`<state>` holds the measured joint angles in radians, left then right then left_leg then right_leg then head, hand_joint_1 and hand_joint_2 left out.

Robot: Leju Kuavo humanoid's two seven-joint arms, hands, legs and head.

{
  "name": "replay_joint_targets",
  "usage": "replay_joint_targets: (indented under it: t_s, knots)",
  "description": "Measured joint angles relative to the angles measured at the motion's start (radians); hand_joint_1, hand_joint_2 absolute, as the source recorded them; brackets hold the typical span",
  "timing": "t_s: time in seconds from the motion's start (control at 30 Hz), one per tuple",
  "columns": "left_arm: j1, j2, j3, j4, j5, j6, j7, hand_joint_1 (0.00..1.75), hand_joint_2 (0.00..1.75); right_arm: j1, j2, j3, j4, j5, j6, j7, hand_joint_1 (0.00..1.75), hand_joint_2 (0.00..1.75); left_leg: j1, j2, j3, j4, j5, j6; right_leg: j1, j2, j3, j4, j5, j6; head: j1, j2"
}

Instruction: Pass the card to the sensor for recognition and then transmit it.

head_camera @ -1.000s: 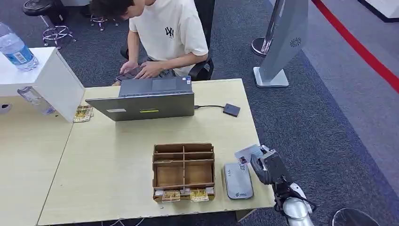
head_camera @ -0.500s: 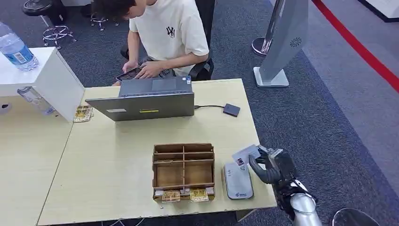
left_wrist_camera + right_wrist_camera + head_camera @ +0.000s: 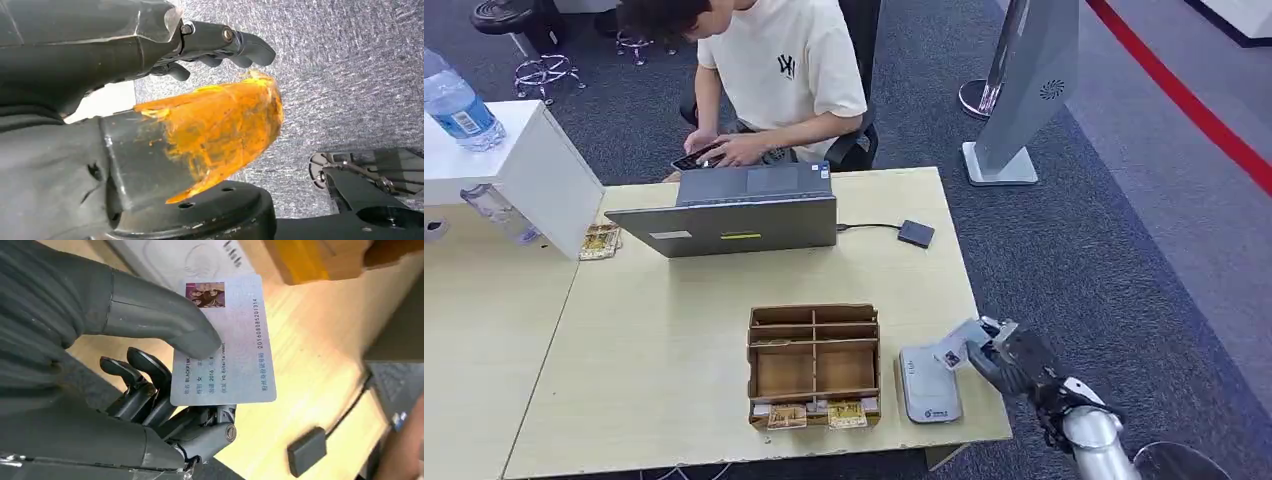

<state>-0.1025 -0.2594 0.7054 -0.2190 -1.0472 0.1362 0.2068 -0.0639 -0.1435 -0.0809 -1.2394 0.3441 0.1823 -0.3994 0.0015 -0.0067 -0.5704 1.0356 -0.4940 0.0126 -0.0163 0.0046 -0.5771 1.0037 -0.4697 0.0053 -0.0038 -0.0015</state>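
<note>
From my remote seat I see a pale wooden tabletop with a smooth, matte grain. Left to right: a clear plastic water bottle stands on a white box at the far left; a grey laptop sits open toward a person seated behind it; a brown cardboard organizer with open compartments lies near the front edge; just beside it is the sensor, a flat pale-grey rounded slab.

My left hand hangs over grey carpet, fingers loosely curled, holding nothing.

My right hand pinches the card, thumb pressed on its printed face and the dark fingers backing it from behind. The card hovers tilted over the sensor's right edge; I cannot tell whether it touches.

I judge the card light, thin, stiff yet slightly bendable, glossy and slippery. It is rectangular with rounded corners, bearing a small photo and rows of print. The hold sits toward one long edge, leaving most of the card free to lay flat against the sensor. A firm pinch should keep it from sliding out.
</note>
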Motion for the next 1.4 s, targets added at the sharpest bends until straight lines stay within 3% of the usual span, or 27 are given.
replay_joint_targets:
  t_s: [0.23, 0.9, 1.4]
  knots:
    - [0.002, 0.001, 0.004, 0.000, 0.003, -0.002, -0.001, 0.00, 0.00, -0.023, -0.036, 0.039, 0.022, 0.051, 0.008, 0.005, 1.75, 1.75, 0.000, 0.000, 0.000, 0.000, 0.000, 0.000, 0.000, 0.000, 0.000, 0.000, 0.000, 0.000, 0.000, 0.000]
    - [0.009, 0.004, 0.027, 0.000, 0.018, -0.004, -0.001, 0.00, 0.00, -0.045, -0.063, 0.142, 0.035, 0.071, 0.061, 0.002, 1.75, 1.75, 0.000, 0.000, 0.000, 0.000, 0.000, 0.000, 0.000, 0.000, 0.000, 0.000, 0.000, 0.000, 0.000, 0.000]
    - [0.014, 0.008, 0.047, 0.000, 0.021, -0.009, -0.004, 0.00, 0.00, -0.089, -0.105, 0.229, 0.075, 0.189, -0.008, 0.041, 1.75, 1.75, 0.000, 0.000, 0.000, 0.000, 0.000, 0.000, 0.000, 0.000, 0.000, 0.000, 0.000, 0.000, 0.000, 0.000]
